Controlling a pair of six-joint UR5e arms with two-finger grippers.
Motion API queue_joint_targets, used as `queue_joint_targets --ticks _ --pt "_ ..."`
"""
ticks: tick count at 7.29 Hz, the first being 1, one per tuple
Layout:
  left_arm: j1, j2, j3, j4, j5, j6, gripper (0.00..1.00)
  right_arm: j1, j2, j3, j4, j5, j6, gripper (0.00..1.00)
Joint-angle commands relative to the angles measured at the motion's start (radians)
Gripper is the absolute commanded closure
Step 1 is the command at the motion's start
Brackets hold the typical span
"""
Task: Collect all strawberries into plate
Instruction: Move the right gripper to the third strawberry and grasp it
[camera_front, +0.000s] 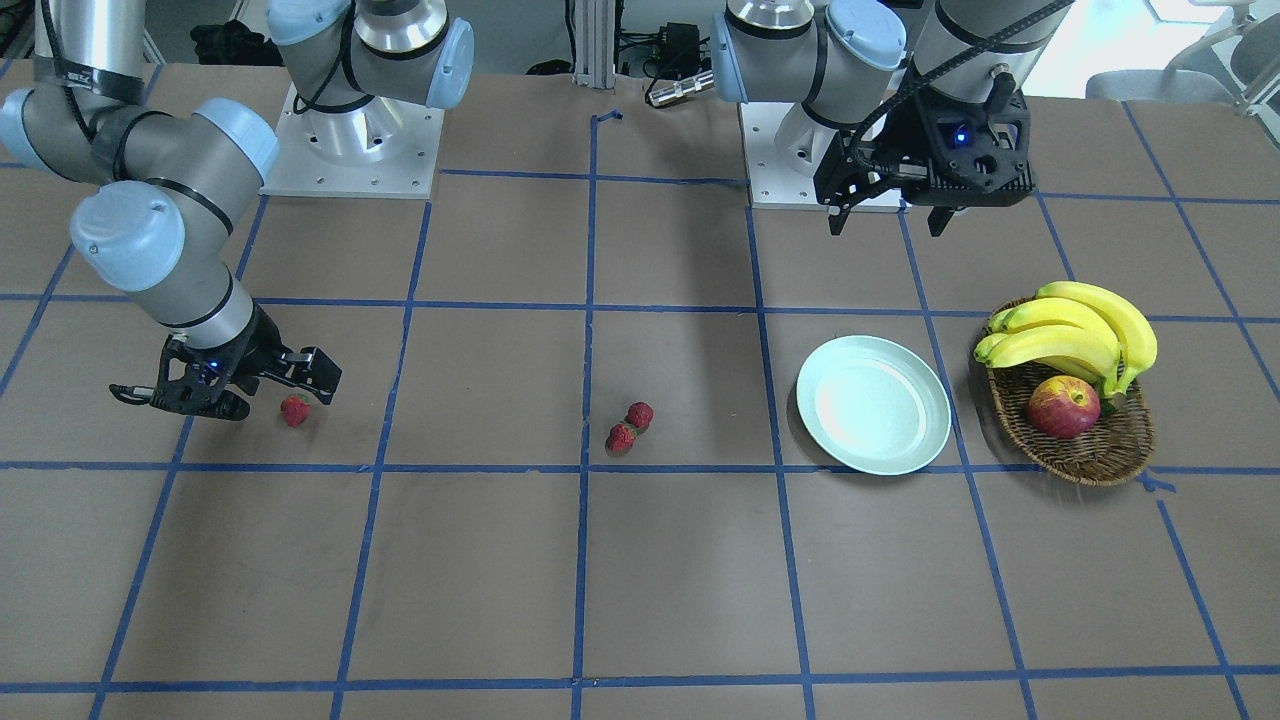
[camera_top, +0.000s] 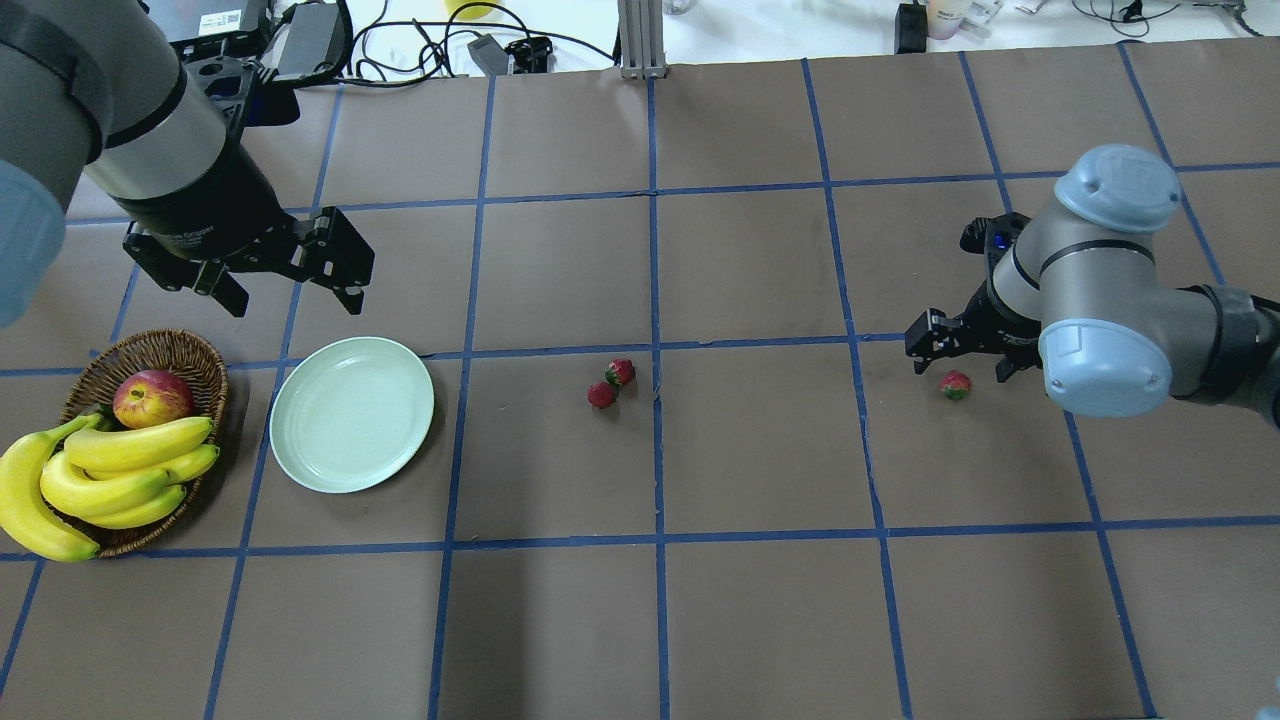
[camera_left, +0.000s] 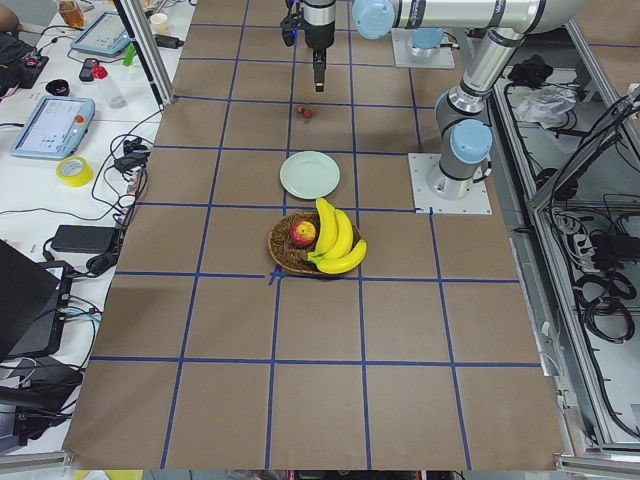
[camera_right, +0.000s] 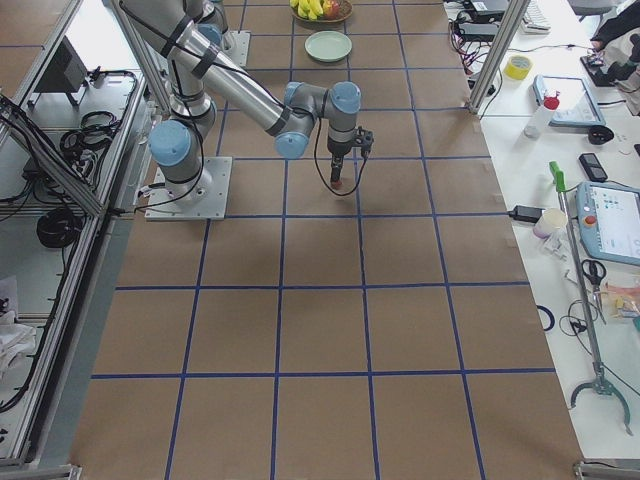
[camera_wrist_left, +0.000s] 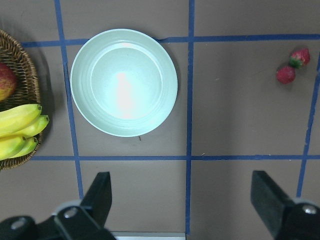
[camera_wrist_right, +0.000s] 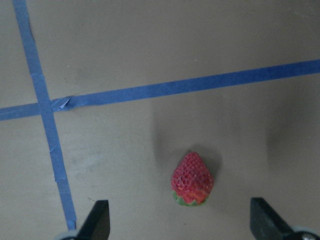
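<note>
Brown table sheeting (camera_top: 760, 450), gridded with blue tape, was found to carry every item. The right gripper (camera_top: 957, 362) was held low over the lone strawberry (camera_top: 955, 385), its jaws spread wide to either side of the berry without touching it; this posture was judged to be preparation for a grasp. The left gripper (camera_top: 292, 295) was held raised beyond the plate (camera_top: 352, 415), its jaws likewise spread and empty, presumably parked so that the plate was left unobstructed. The plate, pale mint and glossy, was seen bare, just beside the wicker basket (camera_top: 150, 338) of bananas (camera_top: 130, 465) and an apple (camera_top: 152, 397). Two further strawberries (camera_top: 602, 395) were seen close together near the table's middle, well apart from the plate. Each berry was noted as small, red and green-capped; in the right wrist view the lone berry was shown on its side, seeded, cap toward the camera
</note>
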Motion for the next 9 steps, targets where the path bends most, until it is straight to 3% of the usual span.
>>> queue_joint_targets --ticks 1,2,3,5,6,7,9 --pt "-0.001 0.0 0.0 -0.001 0.002 0.0 0.0 -0.011 0.069 0.016 -0.066 0.005 -0.018 0.06" --pt "0.0 0.0 0.0 -0.001 0.001 0.0 0.0 -0.011 0.077 0.022 -0.088 0.005 -0.018 0.09" --pt "0.0 0.0 0.0 -0.001 0.001 0.0 0.0 -0.011 0.08 0.019 -0.089 0.002 -0.02 0.21" --pt "0.0 0.0 0.0 -0.001 0.002 0.003 0.0 -0.011 0.085 0.016 -0.091 -0.03 -0.02 0.59" --pt "0.0 0.0 0.0 -0.001 0.002 0.003 0.0 -0.011 0.085 0.024 -0.083 -0.036 -0.018 0.93" --pt "0.0 0.0 0.0 0.001 0.002 0.002 0.0 -0.011 0.076 0.019 -0.076 -0.036 -0.02 1.0" --pt "-0.001 0.0 0.0 -0.001 0.011 0.002 0.0 0.018 0.05 -0.001 -0.072 -0.014 -0.004 1.0"
